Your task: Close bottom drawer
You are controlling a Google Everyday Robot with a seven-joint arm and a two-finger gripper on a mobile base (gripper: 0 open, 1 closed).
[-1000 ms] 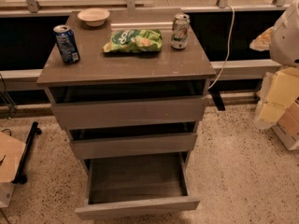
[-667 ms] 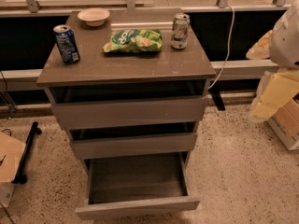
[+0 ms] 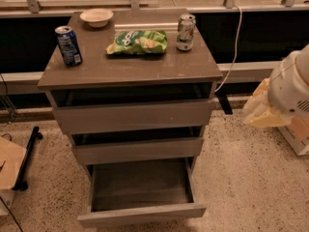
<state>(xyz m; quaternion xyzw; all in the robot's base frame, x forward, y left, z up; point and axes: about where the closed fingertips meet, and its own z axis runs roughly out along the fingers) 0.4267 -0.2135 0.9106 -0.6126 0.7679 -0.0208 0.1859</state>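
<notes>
The bottom drawer (image 3: 142, 215) is wide open, unpushed; what seems my gripper (image 3: 263, 111) hangs well right, open or shut I cannot tell

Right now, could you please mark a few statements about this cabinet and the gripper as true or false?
1. The bottom drawer is pulled out and empty. True.
2. The blue can lies on its side. False: it stands upright on the cabinet top.
3. The green chip bag lies between the blue can and the silver can. True.
4. The gripper touches the bottom drawer. False: it is off to the right, apart from the drawer.
</notes>
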